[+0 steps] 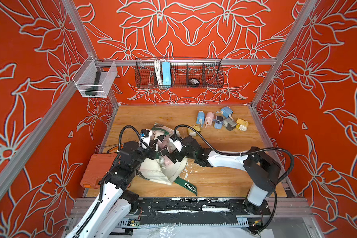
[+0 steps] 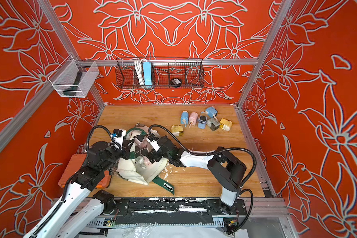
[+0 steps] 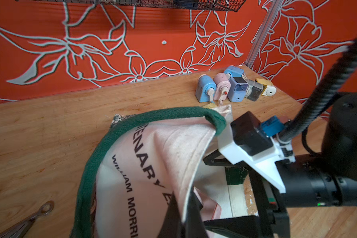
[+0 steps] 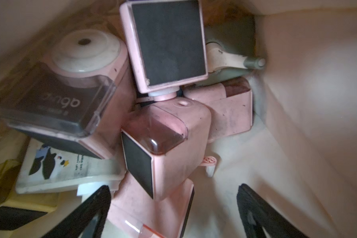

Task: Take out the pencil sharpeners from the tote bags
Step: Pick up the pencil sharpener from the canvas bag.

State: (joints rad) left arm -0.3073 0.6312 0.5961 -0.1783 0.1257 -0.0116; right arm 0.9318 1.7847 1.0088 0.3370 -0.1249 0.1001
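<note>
- As the right gripper is already inside the tote bag, jaws spread wide and nothing pinched, you have the heap of pencil sharpeners directly ahead of it.
- Nearest target: the pink sharpener w/ tinted drawer. It is just beyond the fingertips, approx. centred between them. A 2nd pink one lies under it, close to one finger.
- Its long axis seems to run away from the gripper, a bit tilted. So I judge your jaws can straddle the narrow width w/o much wrist turn.
- Left gripper is clenched on the bag's rim fabric, near the green handle, and holds the mouth up.
- Right arm is clearly nearer; left is only at the rim.
- Most sharpeners already out lie grouped on the table, far right, well apart from the bag; one yellow one lies close to it.
</note>
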